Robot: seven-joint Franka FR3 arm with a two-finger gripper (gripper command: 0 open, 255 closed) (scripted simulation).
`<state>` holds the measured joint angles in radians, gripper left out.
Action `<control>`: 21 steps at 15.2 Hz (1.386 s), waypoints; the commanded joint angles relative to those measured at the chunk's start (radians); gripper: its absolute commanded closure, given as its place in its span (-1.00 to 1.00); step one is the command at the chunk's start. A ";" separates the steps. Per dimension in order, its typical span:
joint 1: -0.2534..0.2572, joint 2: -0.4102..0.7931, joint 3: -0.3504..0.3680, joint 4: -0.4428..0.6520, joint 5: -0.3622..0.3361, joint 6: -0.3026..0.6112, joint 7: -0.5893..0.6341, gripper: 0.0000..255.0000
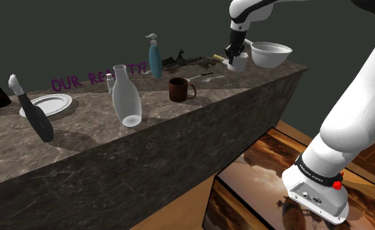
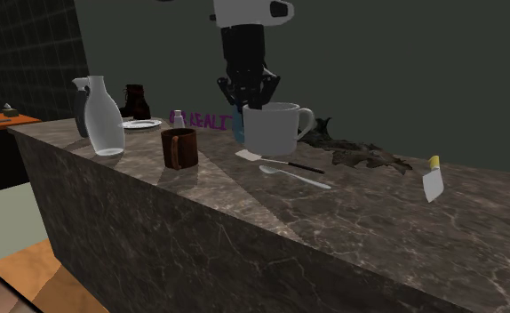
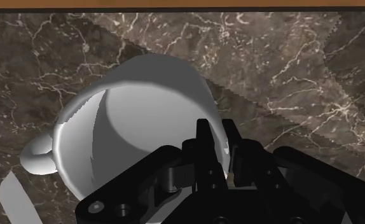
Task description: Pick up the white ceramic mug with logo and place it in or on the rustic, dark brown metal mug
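white mug [image 2: 278,132] is in the gripper [image 2: 247,98], far end of the dark marble bench [image 2: 378,227] in the shoulder view. gripper comes straight down on it. wrist view: fingers [image 3: 203,149] nearly closed, pinching the mug wall at the rim, one inside, one outside. mug [image 3: 130,121] reads plain white there, opening towards the camera, handle on the side away from the gripper [image 3: 219,168]. in the second exterior view the handle points to that view's right. can't tell if the base is on the bench or just off it.

dark brown mug [image 1: 178,90] stands upright on the bench [image 1: 147,150], apart from the white mug [image 1: 239,65], towards the shoulder view's left and nearer the front edge. gripper [image 1: 234,57] not near it. second exterior view: brown mug [image 2: 180,149] left of the white one.

other stuff:
- white bowl [image 1: 271,55] just beside the white mug
- clear glass carafe [image 1: 126,98] further left than the brown mug
- blue pump bottle [image 1: 155,59] by the back wall
- spoon [image 2: 296,178] and knife [image 2: 280,163] flat on the bench in front of the white mug
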<state>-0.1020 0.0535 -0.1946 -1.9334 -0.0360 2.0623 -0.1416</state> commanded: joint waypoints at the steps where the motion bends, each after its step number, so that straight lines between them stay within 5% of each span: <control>1: 0.001 -0.003 0.001 0.024 0.000 -0.027 0.001 1.00; 8: 0.002 -0.018 0.002 0.093 -0.002 -0.111 0.000 1.00; 21: 0.156 0.049 0.139 0.200 -0.024 -0.167 0.297 1.00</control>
<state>0.0409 0.0827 -0.0668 -1.7607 -0.0590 1.9047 0.1293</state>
